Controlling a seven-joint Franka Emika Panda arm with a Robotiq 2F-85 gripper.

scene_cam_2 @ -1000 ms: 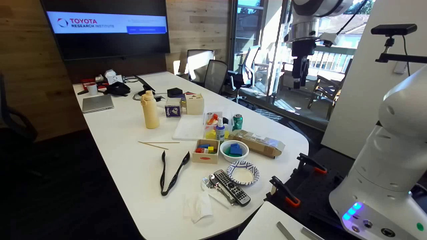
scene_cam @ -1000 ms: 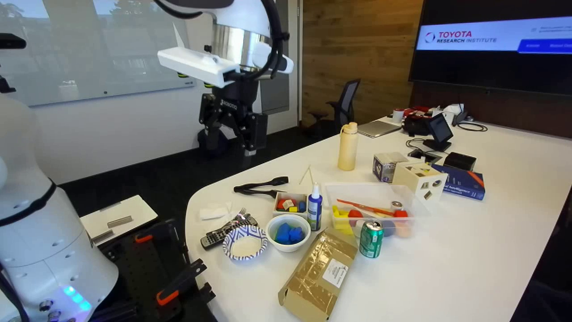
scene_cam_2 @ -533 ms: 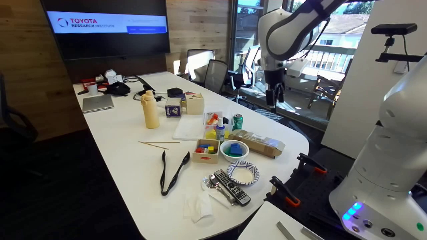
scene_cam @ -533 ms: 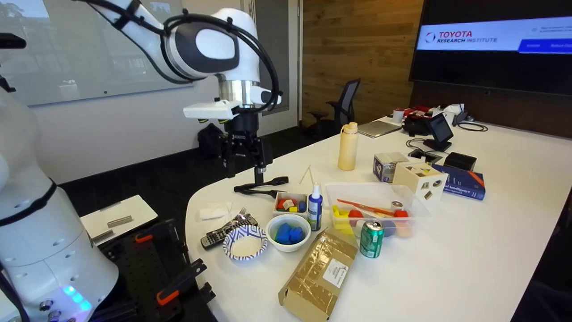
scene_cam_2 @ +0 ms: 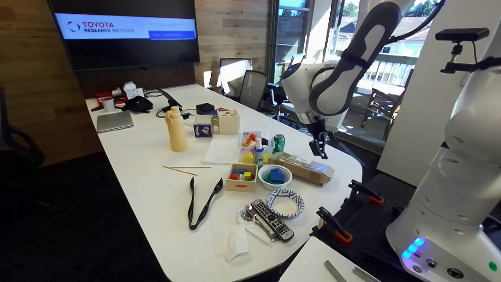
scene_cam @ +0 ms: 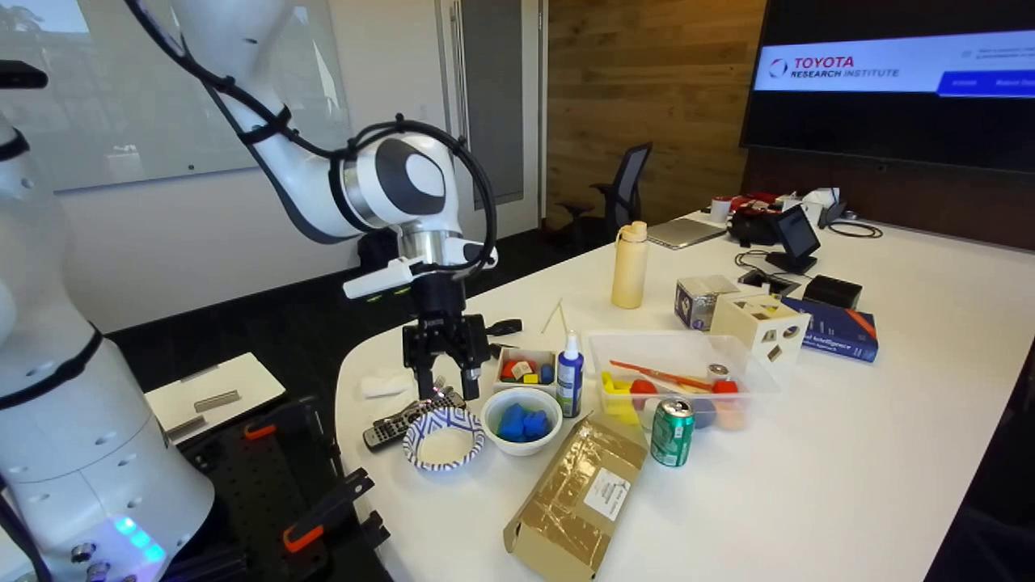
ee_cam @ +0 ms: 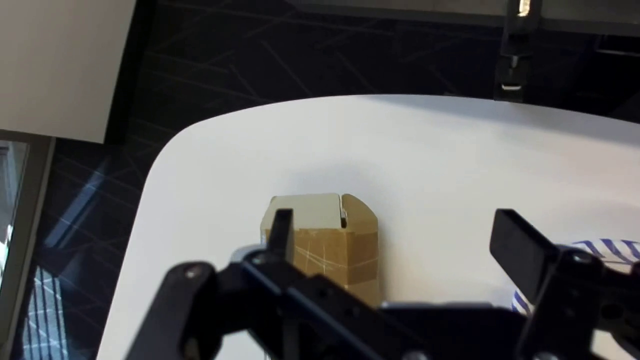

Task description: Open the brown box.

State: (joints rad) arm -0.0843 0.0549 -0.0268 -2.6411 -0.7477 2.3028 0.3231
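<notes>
Lowered since the earlier frames: the arm [scene_cam: 293, 179], with its gripper [ee_cam: 395, 225] tilted above the bench [scene_cam: 817, 485].
The forearm is sloped downward and the wrist bent; the gripper is pointed down at a slant, its fingers [ee_cam: 522, 255] spread wide apart. The brown box [scene_cam: 576, 503] is laid flat near a rounded corner of the bench, its flapped end turned to the robot-side edge, its far end set just beside the green can [scene_cam: 673, 434]. The gripper is held clear of it.

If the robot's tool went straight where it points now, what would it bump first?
The tool would probably meet the white table beside the brown box, or perhaps clip the box itself; depth is unclear.
</notes>
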